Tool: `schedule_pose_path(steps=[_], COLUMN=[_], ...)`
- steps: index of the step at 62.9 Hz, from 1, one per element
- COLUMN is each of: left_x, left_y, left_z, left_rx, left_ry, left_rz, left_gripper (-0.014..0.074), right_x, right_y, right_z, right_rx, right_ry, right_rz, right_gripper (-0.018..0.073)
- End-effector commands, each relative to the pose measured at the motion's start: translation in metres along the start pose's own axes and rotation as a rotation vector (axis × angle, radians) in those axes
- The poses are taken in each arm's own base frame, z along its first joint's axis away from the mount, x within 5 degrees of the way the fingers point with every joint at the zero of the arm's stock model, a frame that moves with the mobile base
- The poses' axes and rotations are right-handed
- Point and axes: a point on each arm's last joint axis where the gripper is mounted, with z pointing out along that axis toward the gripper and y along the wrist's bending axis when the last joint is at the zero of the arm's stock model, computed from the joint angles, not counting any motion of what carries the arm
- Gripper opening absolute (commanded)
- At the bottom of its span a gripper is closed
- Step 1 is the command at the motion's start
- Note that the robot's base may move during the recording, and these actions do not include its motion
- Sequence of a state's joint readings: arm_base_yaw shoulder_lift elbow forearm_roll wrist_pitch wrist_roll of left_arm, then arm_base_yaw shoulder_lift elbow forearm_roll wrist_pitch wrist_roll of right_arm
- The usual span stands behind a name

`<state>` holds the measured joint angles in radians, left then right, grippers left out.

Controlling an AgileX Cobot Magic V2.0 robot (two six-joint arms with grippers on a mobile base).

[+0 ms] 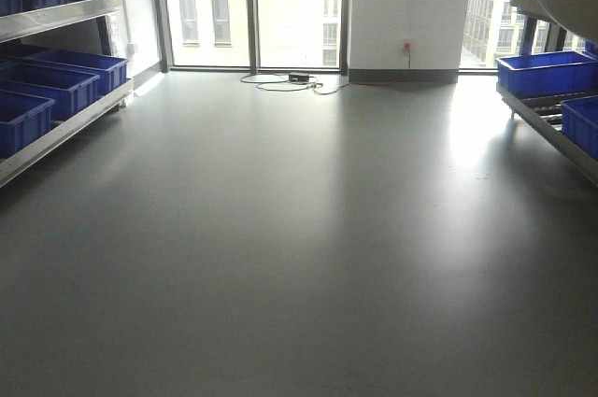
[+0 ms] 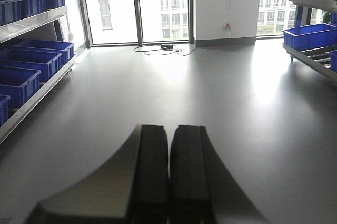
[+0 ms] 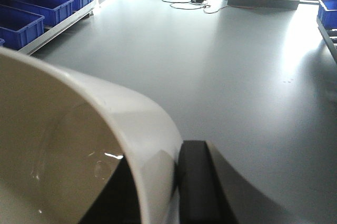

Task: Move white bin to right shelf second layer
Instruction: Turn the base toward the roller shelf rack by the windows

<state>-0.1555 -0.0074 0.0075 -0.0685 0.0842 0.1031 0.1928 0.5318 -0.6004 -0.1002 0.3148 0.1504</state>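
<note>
Between the right jaws the wall of the bin (image 3: 79,108) is clamped, with one dark pad outside the rim and the other inside. The bin is held clear of the floor (image 2: 174,76). The left jaws are pressed together with nothing held.

Ahead and to the right of both jaws, well apart, the right shelf (image 1: 547,126) is seen. Its roller rails lie partly bare between blue crates (image 1: 547,72). Which level counts as second cannot be told from these views.

Step judged: transport, placement not yet begun. The grip is on one wall only, so tilt is likely. The clamp is to be held firm and the base turned right slowly. The bin is to be raised above the front bar, then lowered onto bare rollers beside the crates. Release is advised only once the bin is seated.
</note>
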Motion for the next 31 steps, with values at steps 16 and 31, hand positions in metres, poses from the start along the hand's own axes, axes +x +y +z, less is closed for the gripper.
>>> schedule_pose_path(steps=[16,31], left_x=[0.0041,0.0041], left_y=[0.0002,0.0002], left_z=[0.0003,0.0003], left_rx=[-0.004,-0.004], left_ry=[-0.061,-0.061], left_rz=[-0.009,-0.009], left_gripper=[0.0085,0.0085], right_x=[-0.0194,-0.0194], right_y=[0.0010,0.0010], right_z=[-0.0034,-0.0034], right_rx=[-0.009,-0.009], right_ry=[-0.130,-0.130], right_rz=[-0.007,-0.007], right_gripper=[0.0057,0.0057])
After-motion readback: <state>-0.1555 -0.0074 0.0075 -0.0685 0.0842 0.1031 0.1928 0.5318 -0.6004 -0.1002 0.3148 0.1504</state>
